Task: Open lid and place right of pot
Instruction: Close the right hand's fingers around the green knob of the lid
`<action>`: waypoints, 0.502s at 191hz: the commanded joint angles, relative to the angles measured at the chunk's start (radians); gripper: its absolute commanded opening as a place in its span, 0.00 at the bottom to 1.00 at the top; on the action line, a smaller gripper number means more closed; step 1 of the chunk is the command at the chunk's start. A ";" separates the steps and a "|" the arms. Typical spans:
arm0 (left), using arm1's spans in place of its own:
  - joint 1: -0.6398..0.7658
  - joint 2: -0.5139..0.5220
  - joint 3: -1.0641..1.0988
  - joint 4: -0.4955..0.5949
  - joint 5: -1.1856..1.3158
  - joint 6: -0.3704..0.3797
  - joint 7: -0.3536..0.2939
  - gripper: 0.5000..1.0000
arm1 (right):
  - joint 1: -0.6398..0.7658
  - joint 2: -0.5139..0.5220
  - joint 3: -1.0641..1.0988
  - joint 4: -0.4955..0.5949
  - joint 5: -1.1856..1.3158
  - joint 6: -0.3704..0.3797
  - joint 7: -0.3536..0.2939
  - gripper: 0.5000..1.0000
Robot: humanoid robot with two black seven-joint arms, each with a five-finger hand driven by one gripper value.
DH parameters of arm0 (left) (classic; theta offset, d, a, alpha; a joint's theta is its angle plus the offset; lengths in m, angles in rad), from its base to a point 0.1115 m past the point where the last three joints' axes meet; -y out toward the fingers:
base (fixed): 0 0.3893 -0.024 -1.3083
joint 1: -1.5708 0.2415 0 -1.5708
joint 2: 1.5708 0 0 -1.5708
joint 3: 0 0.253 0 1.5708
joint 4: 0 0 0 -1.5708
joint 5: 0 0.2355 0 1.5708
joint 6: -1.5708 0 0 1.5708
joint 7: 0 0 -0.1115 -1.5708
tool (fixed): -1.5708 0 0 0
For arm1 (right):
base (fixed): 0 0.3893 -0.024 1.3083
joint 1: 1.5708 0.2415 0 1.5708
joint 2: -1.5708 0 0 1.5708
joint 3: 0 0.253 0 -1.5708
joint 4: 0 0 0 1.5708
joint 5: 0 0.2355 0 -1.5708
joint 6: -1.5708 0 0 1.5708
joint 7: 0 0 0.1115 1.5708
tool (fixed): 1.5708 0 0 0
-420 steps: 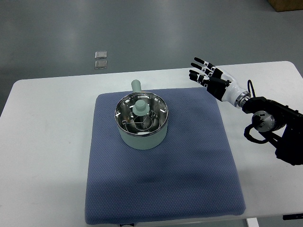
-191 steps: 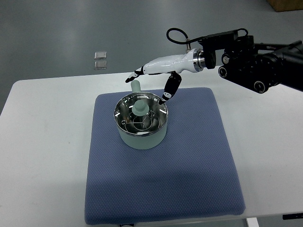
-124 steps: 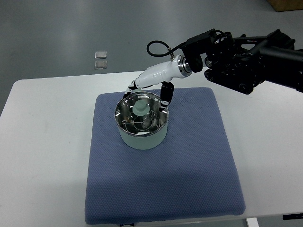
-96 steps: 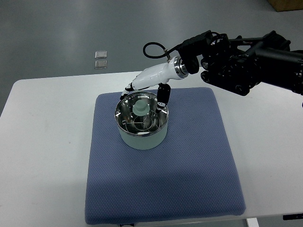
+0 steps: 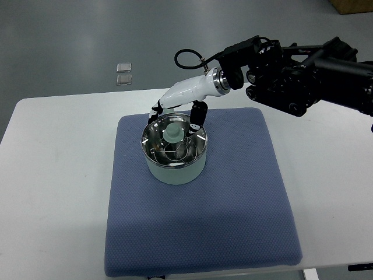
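Right hand [image 5: 176,111] hovered over the lid [image 5: 174,140], fingers [image 5: 196,116] spread around its knob [image 5: 173,132] without gripping; lid sat on the pot [image 5: 175,164], towards the back left of the blue mat [image 5: 233,198]

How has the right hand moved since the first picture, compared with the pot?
Yes. The right hand moved left from the table's right side and now sits over the pot, fingers around the lid knob.
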 commanded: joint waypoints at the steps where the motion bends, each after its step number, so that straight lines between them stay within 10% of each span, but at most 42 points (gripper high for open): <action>1: 0.000 0.000 0.000 0.000 0.000 0.000 0.000 1.00 | -0.002 0.000 0.000 0.000 -0.001 0.002 0.001 0.58; 96: 0.000 0.000 -0.002 0.000 0.000 0.000 0.000 1.00 | -0.009 0.002 0.002 0.002 0.001 -0.001 0.001 0.38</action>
